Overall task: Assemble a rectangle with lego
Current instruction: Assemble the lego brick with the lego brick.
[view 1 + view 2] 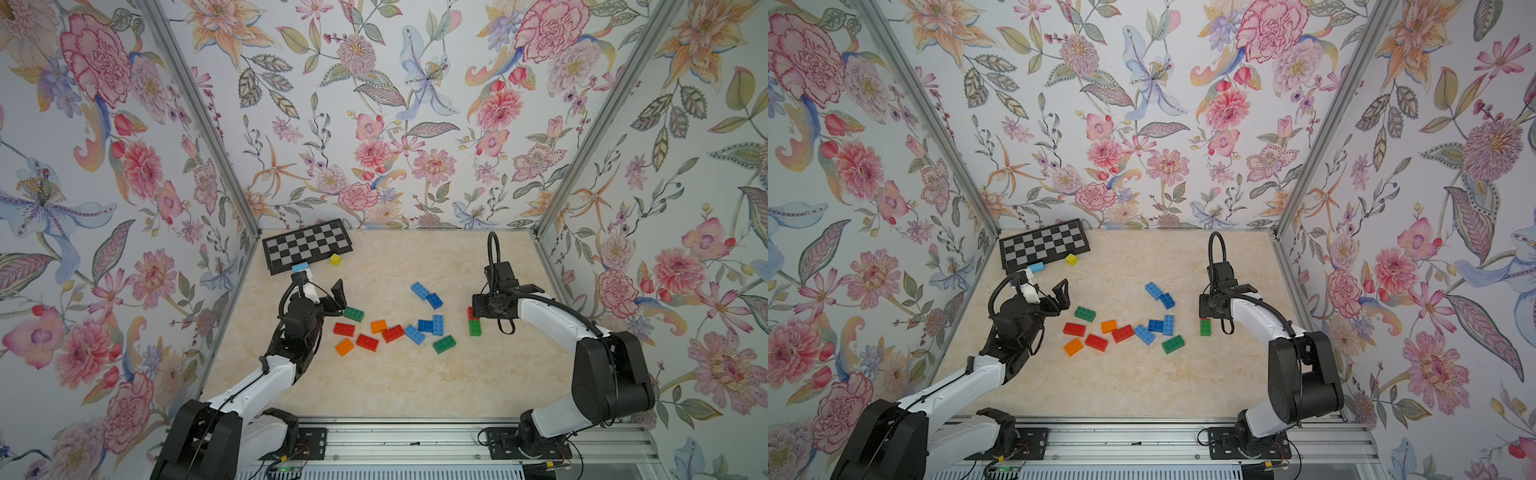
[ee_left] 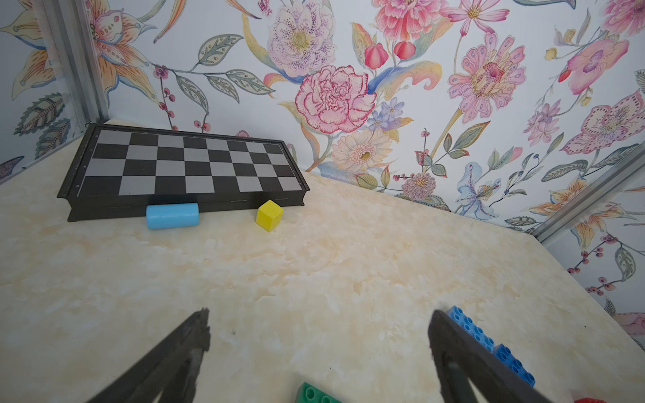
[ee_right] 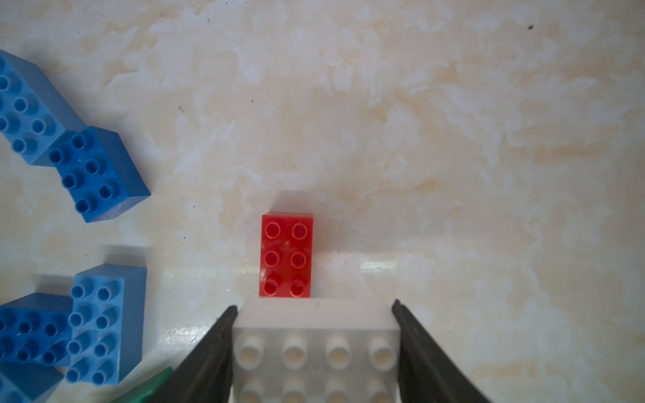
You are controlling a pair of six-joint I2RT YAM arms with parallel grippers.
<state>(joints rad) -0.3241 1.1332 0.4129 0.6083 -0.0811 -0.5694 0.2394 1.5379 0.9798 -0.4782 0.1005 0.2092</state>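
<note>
My right gripper (image 3: pixel 314 307) is shut on a white lego brick (image 3: pixel 316 349), gripped by its short ends with the studs up. It hangs above a red brick (image 3: pixel 286 256) that lies end to end with a green brick (image 1: pixel 475 327) at the right of the table. In both top views the gripper body (image 1: pixel 478 309) hides the white brick. Loose lego lies mid-table: red (image 1: pixel 344 329), orange (image 1: pixel 378 326), blue (image 1: pixel 420 290) and green (image 1: pixel 444 344) bricks. My left gripper (image 2: pixel 321 324) is open and empty, just behind a green brick (image 1: pixel 353 314).
A folded chessboard (image 1: pixel 307 245) lies at the back left, with a yellow cube (image 1: pixel 335 259) and a light blue cylinder (image 2: pixel 172 216) in front of it. Flowered walls close in the table on three sides. A metal rail (image 1: pixel 415 440) runs along the front.
</note>
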